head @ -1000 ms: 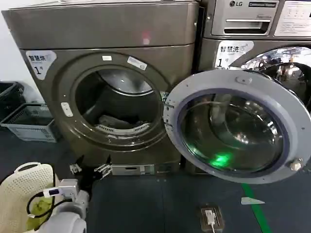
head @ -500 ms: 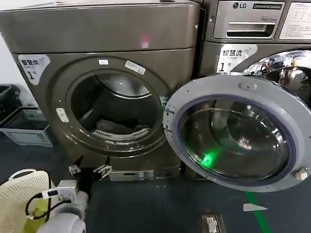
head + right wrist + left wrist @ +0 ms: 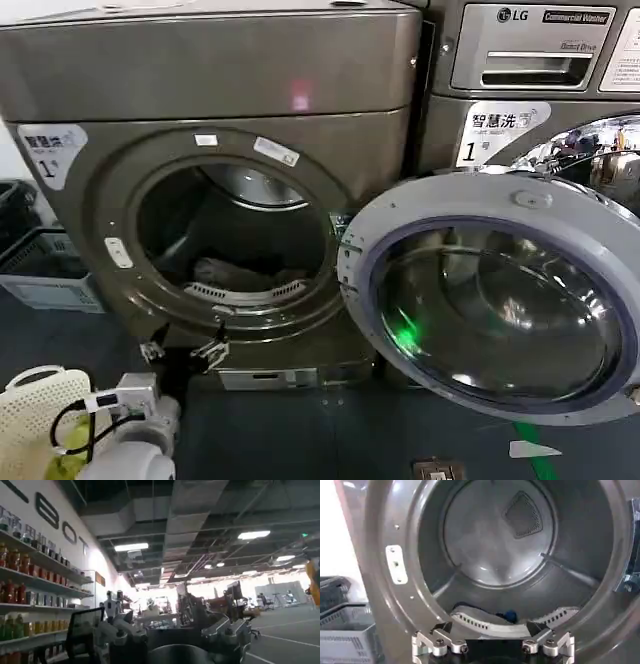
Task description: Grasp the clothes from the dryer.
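Left tool [image 3: 183, 350] nearer dryer [image 3: 215, 90], fingers spread, clothes [image 3: 235, 272] inside

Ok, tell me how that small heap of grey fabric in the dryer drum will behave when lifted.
The small heap of grey fabric lies slumped, so likely floppy and light. It may drape and snag on the bronze-grey dryer's port rim as the open left gripper pulls it.

The dryer [image 3: 215, 190] now looms larger and sits lower in the head view; the left gripper [image 3: 183, 351] is nearer its port, toward 6 o'clock
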Robot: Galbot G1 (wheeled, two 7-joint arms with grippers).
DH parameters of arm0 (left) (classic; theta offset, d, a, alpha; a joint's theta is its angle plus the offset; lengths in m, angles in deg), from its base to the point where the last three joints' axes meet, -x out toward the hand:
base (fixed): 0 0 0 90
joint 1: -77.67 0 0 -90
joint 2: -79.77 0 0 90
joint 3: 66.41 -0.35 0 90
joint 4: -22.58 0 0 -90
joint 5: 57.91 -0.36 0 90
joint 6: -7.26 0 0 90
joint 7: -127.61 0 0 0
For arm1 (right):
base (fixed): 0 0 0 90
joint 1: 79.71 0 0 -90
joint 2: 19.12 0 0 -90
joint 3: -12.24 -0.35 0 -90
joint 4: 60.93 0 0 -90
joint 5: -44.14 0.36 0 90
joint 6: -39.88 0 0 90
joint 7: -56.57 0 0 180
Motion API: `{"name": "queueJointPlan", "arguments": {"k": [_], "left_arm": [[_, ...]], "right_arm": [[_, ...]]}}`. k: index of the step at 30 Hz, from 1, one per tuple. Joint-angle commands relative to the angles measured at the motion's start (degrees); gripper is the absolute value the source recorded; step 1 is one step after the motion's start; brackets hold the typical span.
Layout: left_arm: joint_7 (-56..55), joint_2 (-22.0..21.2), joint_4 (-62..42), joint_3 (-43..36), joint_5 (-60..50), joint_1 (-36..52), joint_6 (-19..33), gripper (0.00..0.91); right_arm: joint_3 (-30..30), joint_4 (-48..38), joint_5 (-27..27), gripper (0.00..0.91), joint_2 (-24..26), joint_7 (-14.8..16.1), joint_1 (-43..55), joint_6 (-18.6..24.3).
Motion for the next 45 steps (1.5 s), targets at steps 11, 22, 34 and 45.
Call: {"name": "queueJointPlan", "arguments": {"k": [11, 22, 34, 45], "left_arm": [[0.0, 0.2, -0.3, 0.9, 0.6, -0.1, -2.8, 0.907], [0.0, 0.0, -0.6, 0.8, 0.6, 0.1, -2.8, 0.907], [-0.1, -0.1, -0.5, 0.5, 0.7, -0.1, -2.8, 0.907], [-0.1, -0.1, -0.6, 0.7, 0.6, -0.3, -2.8, 0.907]], "right_arm": [[-0.2, -0.2, 0.0, 0.907, 0.1, 0.0, -0.1, 0.0], [0.2, -0.3, -0.2, 0.907, 0.2, 0.0, 0.4, 0.0], [0.4, -0.2, -0.3, 0.907, 0.0, -0.1, 0.4, 0.1], [0.3, -0.5, -0.3, 0.907, 0.1, -0.1, 0.3, 0.2]]}}
